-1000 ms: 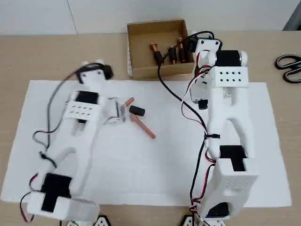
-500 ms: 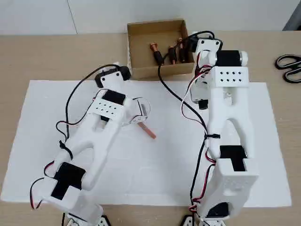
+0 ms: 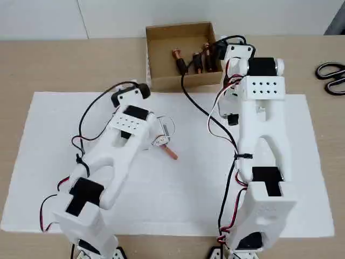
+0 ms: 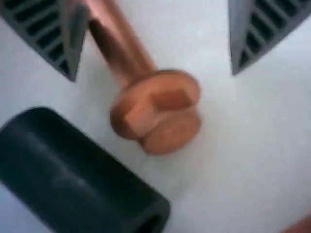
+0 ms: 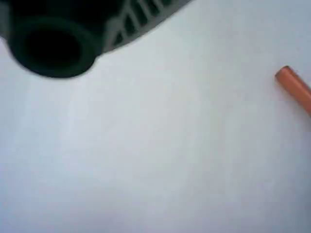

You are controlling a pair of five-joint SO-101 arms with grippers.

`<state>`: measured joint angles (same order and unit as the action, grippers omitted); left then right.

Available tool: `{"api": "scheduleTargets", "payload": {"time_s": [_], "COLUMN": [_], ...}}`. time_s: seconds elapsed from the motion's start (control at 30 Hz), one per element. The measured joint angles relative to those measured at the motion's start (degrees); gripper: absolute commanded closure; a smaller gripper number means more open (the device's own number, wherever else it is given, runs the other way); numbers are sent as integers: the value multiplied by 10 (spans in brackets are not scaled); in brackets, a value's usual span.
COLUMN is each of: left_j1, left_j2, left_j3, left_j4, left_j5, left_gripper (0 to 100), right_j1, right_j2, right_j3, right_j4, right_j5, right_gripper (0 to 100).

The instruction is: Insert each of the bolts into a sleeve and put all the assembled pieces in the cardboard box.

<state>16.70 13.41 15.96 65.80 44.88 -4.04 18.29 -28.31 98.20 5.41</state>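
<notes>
Left gripper (image 4: pixel 155 68) is released. The jaws stand apart, one on each side of the shank of a bolt (image 4: pixel 155 109) that lies flat on the paper sheet (image 4: pixel 252 145), near the middle of the sheet and toward its far edge. I judge this is the stance for closing on the shank. A loose sleeve (image 4: pixel 73 170) lies just beside the bolt head, close enough that a closing finger might nudge it. A second bolt (image 3: pixel 170 152) lies past the first one's head, toward the sheet's far edge. Right gripper (image 3: pixel 232 116) sits over the sheet's far edge on the right, clenched on another sleeve (image 5: pixel 51 46) with its bore open. I judge it is kept off the paper to receive a bolt. That arm's black cable (image 3: pixel 197 105) drapes between the two grippers. Cardboard box (image 3: pixel 147 54) stands on the bench past the sheet's far edge and holds assembled pieces (image 3: pixel 197 60). Scissors (image 3: pixel 331 75) lie at the bench's right edge, well apart.
</notes>
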Motion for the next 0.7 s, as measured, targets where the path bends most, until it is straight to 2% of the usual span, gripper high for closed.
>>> {"api": "scheduleTargets", "payload": {"time_s": [0.13, 0.3, 0.7], "left_j1": [2, 5, 5], "left_j2": [6, 6, 7], "left_j3": [0, -5, -12], "left_j4": [-9, -18, -20], "left_j5": [4, 18, 5], "left_gripper": [836, 998, 995], "right_j1": [0, 0, 0], "right_j2": [0, 0, 0], "right_j3": [0, 0, 0], "right_j4": [0, 0, 0], "right_j5": [0, 0, 0], "right_gripper": [995, 995, 995]}}
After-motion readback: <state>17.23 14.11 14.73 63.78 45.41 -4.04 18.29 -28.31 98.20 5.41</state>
